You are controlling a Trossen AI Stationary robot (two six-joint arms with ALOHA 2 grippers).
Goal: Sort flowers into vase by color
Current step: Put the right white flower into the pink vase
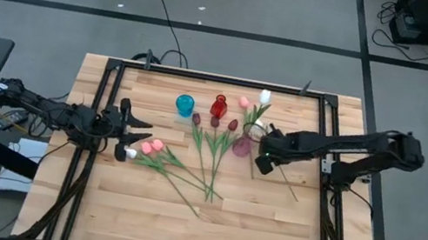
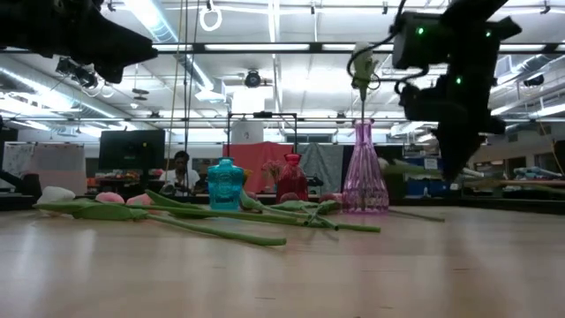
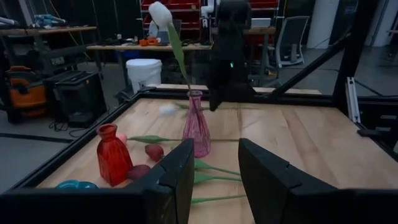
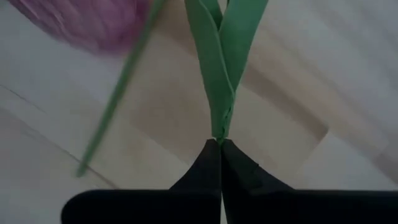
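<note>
My right gripper (image 1: 263,157) hangs just right of the pink vase (image 1: 242,147), pointing steeply down and shut on a flower's green leaves (image 4: 217,74). I cannot tell the colour of that flower's head. A white flower (image 3: 160,12) stands in the pink vase (image 3: 196,127) by its stem, leaning toward the far edge. Dark red flowers (image 1: 215,123) lie on the table in front of the red vase (image 1: 218,106) and the blue vase (image 1: 185,104). Pink flowers (image 1: 152,145) lie by my left gripper (image 1: 131,132), which is open, level and above the table. My right gripper pinches the flower's leaves (image 4: 219,132) between its two fingertips, where they narrow to a point. The fingers come from above, slanting down. The leaves reach away from the fingers over the table; a thin stem (image 4: 115,99) runs beside them, ending free.
A pink flower head (image 1: 244,102) shows on the far side of the pink vase. The held flower's green stem (image 1: 289,186) sticks out above the table right of my right gripper. Black frame rails (image 1: 330,114) run along the table's edges. Bare wood lies toward the near edge (image 1: 203,233).
</note>
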